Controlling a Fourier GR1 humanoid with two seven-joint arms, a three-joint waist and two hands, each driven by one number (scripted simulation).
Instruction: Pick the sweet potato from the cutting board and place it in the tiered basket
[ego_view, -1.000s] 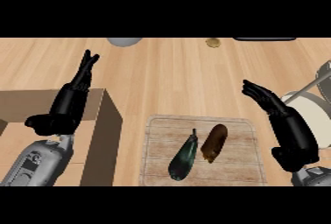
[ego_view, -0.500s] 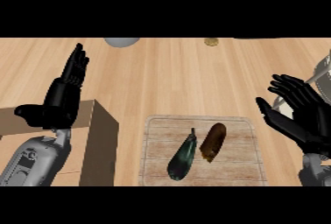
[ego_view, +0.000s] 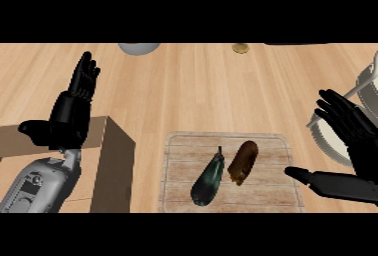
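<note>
We are at the reaching step: nothing is grasped yet. The sweet potato (ego_view: 243, 162) lies on the cutting board (ego_view: 181, 150) on the counter (ego_view: 207, 90), just right of a dark green eggplant (ego_view: 208, 177). Our right hand (ego_view: 356, 150) is released, fingers spread, thumb pointing toward the board from its right side. Our left hand (ego_view: 70, 112) rests open at the left, fingers up. The pale frame at the far right edge is probably the tiered basket (ego_view: 363, 85), though mostly cut off. Next we must bring the right hand left over the sweet potato and close around it without touching the eggplant.
</note>
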